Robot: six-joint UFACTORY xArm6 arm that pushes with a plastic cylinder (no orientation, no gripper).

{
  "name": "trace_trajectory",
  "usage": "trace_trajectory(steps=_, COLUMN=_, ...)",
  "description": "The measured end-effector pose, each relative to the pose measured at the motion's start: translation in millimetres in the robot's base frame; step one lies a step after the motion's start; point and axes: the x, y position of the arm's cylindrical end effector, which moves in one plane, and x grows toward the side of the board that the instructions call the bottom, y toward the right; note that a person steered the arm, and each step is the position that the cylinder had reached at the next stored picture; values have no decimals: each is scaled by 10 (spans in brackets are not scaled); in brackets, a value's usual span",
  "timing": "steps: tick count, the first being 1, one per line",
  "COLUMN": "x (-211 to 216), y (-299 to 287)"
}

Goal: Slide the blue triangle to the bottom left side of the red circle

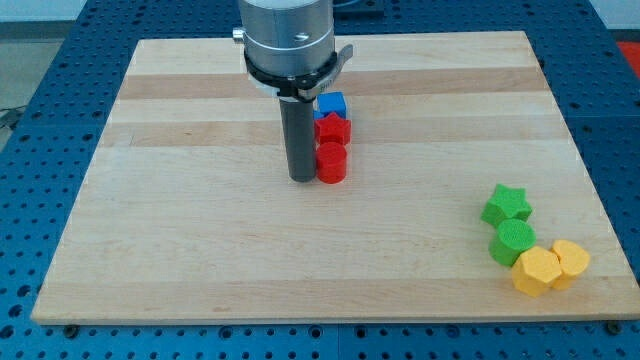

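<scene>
Now my tip (pixel 302 179) touches the red circle's (pixel 332 163) left, well short of the blue block (pixel 331 104) near the worktop's (pixel 180 250) top edge; no gripper shows.

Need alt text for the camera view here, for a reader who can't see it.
My tip rests on a wooden board, just left of a red cylinder that ends a short column with a red star and blue block above. At lower right cluster a green star, green cylinder and two yellow blocks.
</scene>
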Motion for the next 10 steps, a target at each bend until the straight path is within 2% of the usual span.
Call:
trace_trajectory(steps=2, x=-36, y=-516)
trace_trajectory(steps=3, x=-602, y=-550)
trace_trajectory(steps=4, x=-1375, y=-510)
trace_trajectory(steps=5, x=-1539, y=-497)
trace_trajectory(steps=6, x=-1540, y=-157)
trace_trajectory(steps=7, x=-1540, y=-157)
trace_trajectory(steps=9, x=-1097, y=-154)
trace_trajectory(steps=10, x=-1177, y=-55)
